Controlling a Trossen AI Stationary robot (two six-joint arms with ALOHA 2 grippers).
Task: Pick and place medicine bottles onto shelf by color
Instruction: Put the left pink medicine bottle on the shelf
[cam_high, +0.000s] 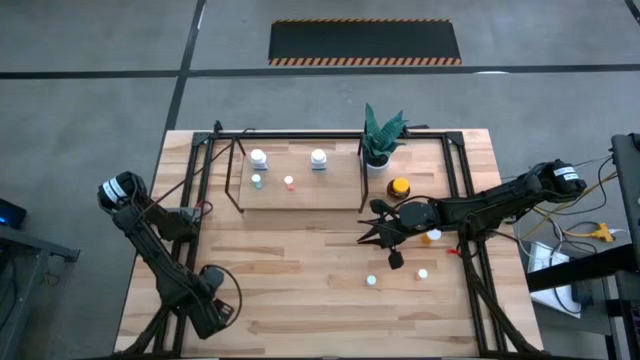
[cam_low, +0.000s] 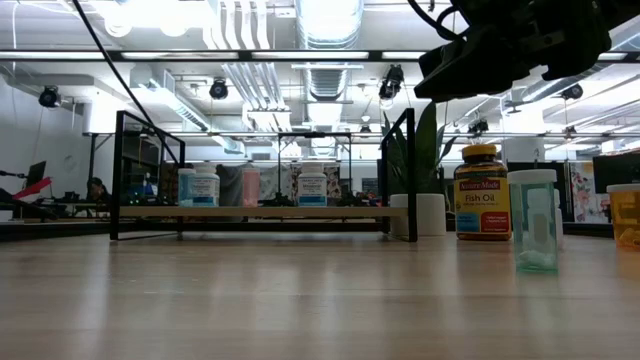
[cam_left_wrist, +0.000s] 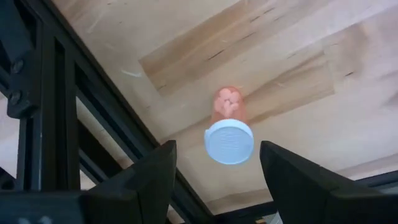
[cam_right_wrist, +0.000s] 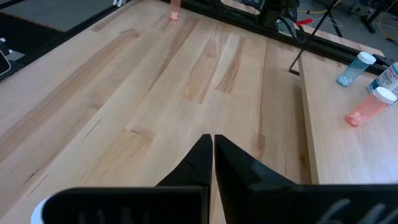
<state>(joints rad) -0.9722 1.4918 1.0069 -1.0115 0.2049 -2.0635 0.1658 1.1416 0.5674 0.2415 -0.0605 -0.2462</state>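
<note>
Pink white-capped small bottle stands btwn left gripper's spread fingers, untouched; right gripper pinched together, empty.

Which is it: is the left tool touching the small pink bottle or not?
Apart. The left wrist view shows the pink bottle standing between the left tool's open fingers, wood visible on both sides.

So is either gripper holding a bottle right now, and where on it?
No. The left gripper is open around a pink bottle; the right gripper is shut, empty.
</note>
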